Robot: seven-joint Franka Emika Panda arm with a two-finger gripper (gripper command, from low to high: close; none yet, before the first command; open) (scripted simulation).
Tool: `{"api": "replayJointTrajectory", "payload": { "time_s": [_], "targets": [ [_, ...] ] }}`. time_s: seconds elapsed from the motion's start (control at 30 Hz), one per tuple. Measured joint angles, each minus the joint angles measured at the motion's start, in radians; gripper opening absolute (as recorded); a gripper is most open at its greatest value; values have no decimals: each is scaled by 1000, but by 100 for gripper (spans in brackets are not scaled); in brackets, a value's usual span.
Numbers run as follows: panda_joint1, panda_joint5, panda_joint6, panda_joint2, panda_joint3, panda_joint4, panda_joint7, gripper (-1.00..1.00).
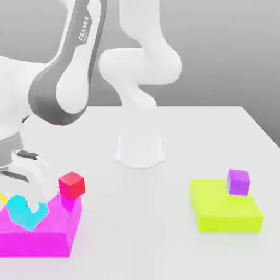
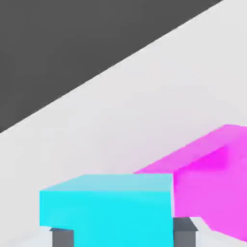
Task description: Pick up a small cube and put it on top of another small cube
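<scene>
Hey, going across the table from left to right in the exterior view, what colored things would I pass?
Cyan cube held between the fingers over the magenta block → red cube → robot base → lime block → purple cube sitting on the lime block.

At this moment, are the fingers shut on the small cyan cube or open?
Shut on it: the small cyan cube sits between the dark fingers, held over the flat magenta block.

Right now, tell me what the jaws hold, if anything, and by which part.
The gripper holds the small cyan cube, jaws shut on two opposite side faces around its upper half, just above the magenta block.
</scene>
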Motion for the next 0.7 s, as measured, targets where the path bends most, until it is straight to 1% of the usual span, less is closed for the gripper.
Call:
{"api": "replayJointTrajectory", "payload": {
  "time_s": [0.2, 0.43, 0.5, 0.6, 0.63, 0.7],
  "targets": [
    [-62, -166, -21, -230, 50, -171, 309, -100],
    [-213, -339, -56, -482, 181, -365, 653, -100],
    [-228, -354, -4, -461, 190, -396, 684, -100],
    [-229, -350, 118, -370, 185, -427, 686, -100],
    [-227, -347, 160, -336, 182, -436, 683, 100],
    [-227, -347, 160, -336, 182, -436, 683, 100]
  ]
}}
